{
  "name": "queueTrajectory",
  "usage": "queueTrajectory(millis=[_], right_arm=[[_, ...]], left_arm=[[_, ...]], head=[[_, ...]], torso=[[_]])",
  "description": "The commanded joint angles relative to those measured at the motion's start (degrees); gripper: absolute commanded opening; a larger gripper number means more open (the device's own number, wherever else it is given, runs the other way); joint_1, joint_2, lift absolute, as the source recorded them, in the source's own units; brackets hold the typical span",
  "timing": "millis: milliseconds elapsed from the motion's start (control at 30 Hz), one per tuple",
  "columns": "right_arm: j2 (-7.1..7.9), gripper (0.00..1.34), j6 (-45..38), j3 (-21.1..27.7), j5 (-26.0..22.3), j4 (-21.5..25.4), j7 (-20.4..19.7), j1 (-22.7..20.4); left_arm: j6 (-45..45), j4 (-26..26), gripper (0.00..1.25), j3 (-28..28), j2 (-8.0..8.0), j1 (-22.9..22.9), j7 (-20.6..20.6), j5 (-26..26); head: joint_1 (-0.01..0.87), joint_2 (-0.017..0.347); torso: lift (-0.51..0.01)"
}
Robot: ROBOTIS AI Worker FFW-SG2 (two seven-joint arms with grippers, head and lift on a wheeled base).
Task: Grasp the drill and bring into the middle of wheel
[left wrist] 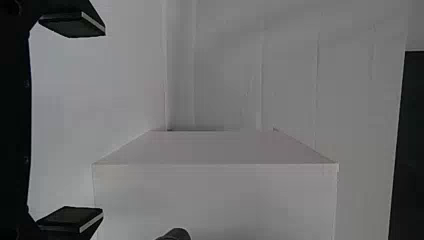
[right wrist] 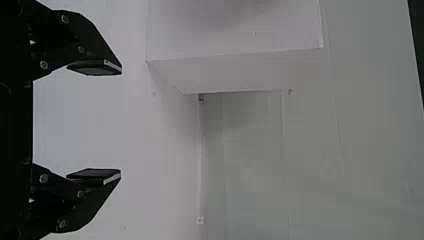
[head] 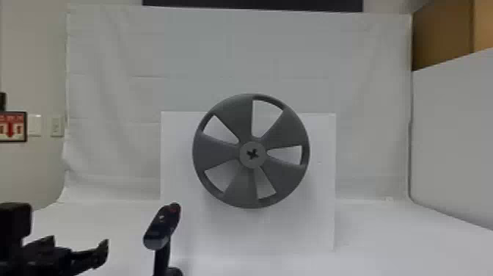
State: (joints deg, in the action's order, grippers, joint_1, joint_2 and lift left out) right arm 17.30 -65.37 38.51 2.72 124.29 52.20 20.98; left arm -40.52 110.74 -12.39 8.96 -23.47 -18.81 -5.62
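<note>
In the head view my left gripper [head: 80, 240] is open at the lower left, level with the drill's upper part and left of it. The black drill [head: 161, 225] stands upright with its handle below, left of and lower than the grey wheel [head: 234, 187]. A cross-shaped opening marks the wheel's round hub. My left gripper [left wrist: 103, 121] has widely parted fingers with nothing between them in the left wrist view; a dark rounded tip [left wrist: 176, 233] at that view's edge cannot be identified. In the right wrist view my right gripper [right wrist: 120, 122] is open and holds nothing.
Behind the wheel is a white box [head: 322, 220] on the white table [head: 385, 238]. A pale curtain [head: 146, 55] hangs behind, and a white panel [head: 455, 128] borders the right side.
</note>
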Motion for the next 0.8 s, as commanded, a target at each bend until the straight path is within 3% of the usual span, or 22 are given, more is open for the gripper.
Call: queueTrajectory(millis=[0, 767], right_arm=[[0.01, 0.81, 0.0, -0.1, 0.0, 0.0, 0.0, 0.0], [0.01, 0.81, 0.0, 0.1, 0.0, 0.0, 0.0, -0.1]], left_arm=[[0.0, 0.0, 1.25, 0.0, 0.00, 0.0, 0.0, 0.0], [0.0, 0.0, 1.25, 0.0, 0.00, 0.1, 0.0, 0.3]], head=[[0.000, 0.000], [0.000, 0.000]], torso=[[-0.406], [-0.406]])
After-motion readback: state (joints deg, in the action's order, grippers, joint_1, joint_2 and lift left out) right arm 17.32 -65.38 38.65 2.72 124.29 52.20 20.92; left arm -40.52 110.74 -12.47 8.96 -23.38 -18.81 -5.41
